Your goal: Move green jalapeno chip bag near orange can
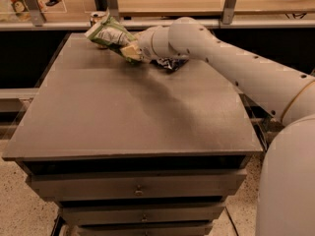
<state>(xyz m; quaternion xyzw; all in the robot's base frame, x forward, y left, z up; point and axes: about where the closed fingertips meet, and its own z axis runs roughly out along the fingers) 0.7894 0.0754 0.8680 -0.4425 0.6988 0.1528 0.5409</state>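
At the table's (123,112) far left corner, the orange can (96,17) peeks out just behind the green jalapeno chip bag (107,34). The gripper (129,52) is clamped on the bag's right end, holding it tilted. The dark blue chip bag (170,64) lies under the arm.

I can read no words, brands or numbers anywhere, not even on the green jalapeno chip bag (109,33) that my gripper (129,54) clamps at eleven o'clock on the table (138,127).
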